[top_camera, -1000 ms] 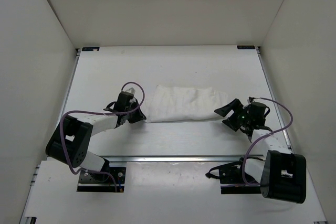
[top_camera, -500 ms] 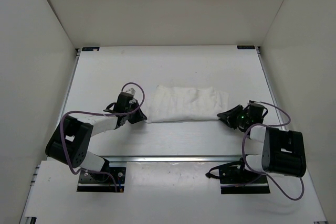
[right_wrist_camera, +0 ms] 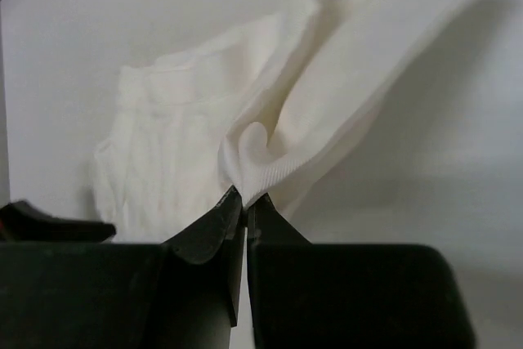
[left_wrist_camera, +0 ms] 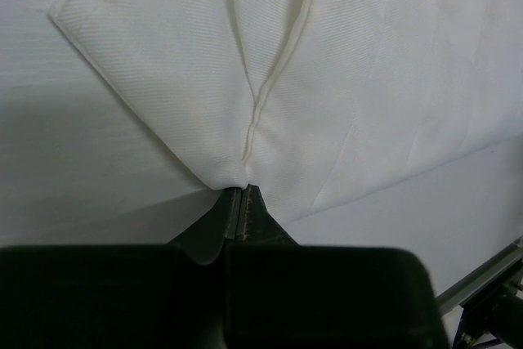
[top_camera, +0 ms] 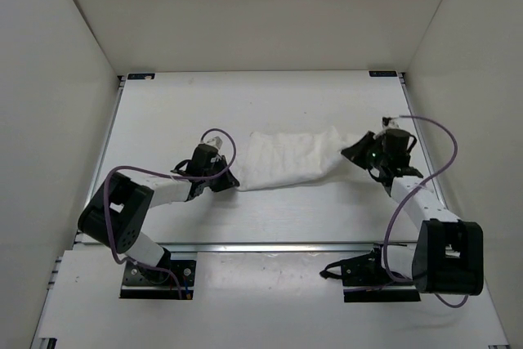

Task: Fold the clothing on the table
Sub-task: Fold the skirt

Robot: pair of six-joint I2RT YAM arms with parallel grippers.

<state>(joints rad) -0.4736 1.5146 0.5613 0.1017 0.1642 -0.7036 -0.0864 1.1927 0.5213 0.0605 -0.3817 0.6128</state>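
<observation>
The white clothing (top_camera: 286,159) lies as a long folded band across the middle of the table (top_camera: 270,100). My left gripper (top_camera: 231,181) is shut on its near left corner; the left wrist view shows the fabric (left_wrist_camera: 270,71) fanning out from the pinched jaws (left_wrist_camera: 243,192). My right gripper (top_camera: 353,149) is shut on the right end, which is lifted off the table. In the right wrist view a curl of cloth (right_wrist_camera: 261,153) is pinched at the fingertips (right_wrist_camera: 244,199), and the rest hangs away to the left.
White walls (top_camera: 65,79) enclose the table on the left, back and right. Metal rails (top_camera: 270,245) run along the near edge, with black corner brackets (top_camera: 140,76) at the far corners. Purple cables (top_camera: 433,169) loop from both arms.
The right gripper has shut on the clothing's right end and lifted it up and toward the far side. The left gripper has shifted slightly right, still holding its corner.
</observation>
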